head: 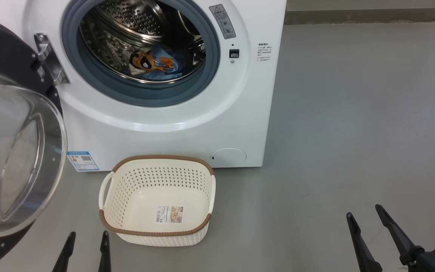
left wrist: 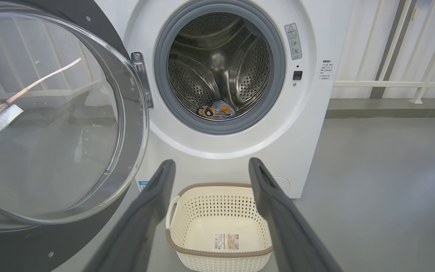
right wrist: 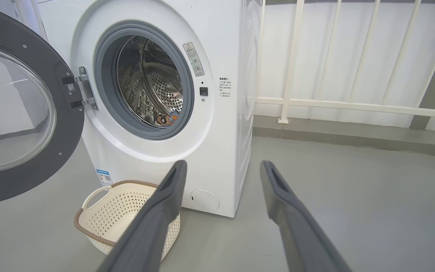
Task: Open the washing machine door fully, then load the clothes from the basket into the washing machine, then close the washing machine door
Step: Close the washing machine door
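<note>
Finding the washing machine door [head: 13,151] swung wide open at the left, hung on its metal hinge [head: 49,58] at the left edge of the opening, with the clear glass bowl bulging toward the near side. Finding the clothes [head: 157,64] already inside the washing machine [head: 187,128], lying low in the perforated steel drum [head: 127,22] just behind the grey rubber ring [head: 142,96]; blue fabric with an orange-brown print, bunched in one small heap. Seeing the basket [head: 157,177] upright on the grey floor [head: 353,132], just in front of the machine and a little left of its middle, holding nothing but the paper label [head: 168,214] on its bottom. Seeing a blue label [head: 82,160] low on the machine's front, at the far left of the basket.

Left jaws spread wide and gripping nothing, low at the near left, with the dark fingers [head: 105,253] beside the basket's near left corner and clear of it. Right jaws likewise spread wide and gripping nothing, at the near right over bare floor, with the fingers [head: 359,241] well apart from basket and machine. From the right wrist, a white railing [right wrist: 353,105] at the far right, beyond the machine's side.
</note>
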Motion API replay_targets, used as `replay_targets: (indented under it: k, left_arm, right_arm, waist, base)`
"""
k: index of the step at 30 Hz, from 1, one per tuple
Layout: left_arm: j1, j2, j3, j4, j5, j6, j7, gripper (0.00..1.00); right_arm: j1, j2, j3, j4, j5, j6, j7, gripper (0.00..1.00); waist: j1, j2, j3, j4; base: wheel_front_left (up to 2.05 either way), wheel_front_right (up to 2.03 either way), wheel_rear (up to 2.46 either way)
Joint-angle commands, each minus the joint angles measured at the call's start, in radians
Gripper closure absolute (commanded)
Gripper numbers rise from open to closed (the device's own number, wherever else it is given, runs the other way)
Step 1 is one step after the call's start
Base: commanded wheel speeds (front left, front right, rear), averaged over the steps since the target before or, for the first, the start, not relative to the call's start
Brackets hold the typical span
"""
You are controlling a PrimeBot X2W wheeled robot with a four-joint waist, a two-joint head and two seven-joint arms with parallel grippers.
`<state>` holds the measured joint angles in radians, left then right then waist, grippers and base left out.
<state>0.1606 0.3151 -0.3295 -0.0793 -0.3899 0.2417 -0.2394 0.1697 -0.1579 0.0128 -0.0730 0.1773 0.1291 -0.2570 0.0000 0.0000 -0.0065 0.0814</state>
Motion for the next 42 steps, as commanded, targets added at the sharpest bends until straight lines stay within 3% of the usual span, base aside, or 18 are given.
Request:
replay_targets:
  k: [1, 17, 42]
  left_arm:
    - [-0.049, 0.018, 0.036, -0.015, 0.008, -0.002, -0.01, 0.0]
    - [-0.056, 0.013, 0.035, -0.022, 0.014, 0.002, -0.016, 0.0]
    - [-0.046, -0.003, 0.046, -0.039, 0.018, -0.009, -0.022, 0.0]
  right_arm:
    - [-0.011, -0.015, 0.015, -0.022, -0.005, 0.002, -0.005, 0.0]
    - [0.0, -0.019, -0.002, -0.022, -0.005, 0.002, -0.005, 0.0]
    - [-0.002, -0.021, 0.014, -0.018, -0.005, 0.002, -0.005, 0.0]
  waist:
    - [0.0, 0.0, 0.001, 0.002]
    - [0.0, 0.0, 0.005, 0.087]
    - [0.0, 0.0, -0.012, 0.419]
  base:
    - [0.0, 0.0, 0.0]
    - [0.0, 0.0, 0.0]
    - [0.0, 0.0, 0.0]
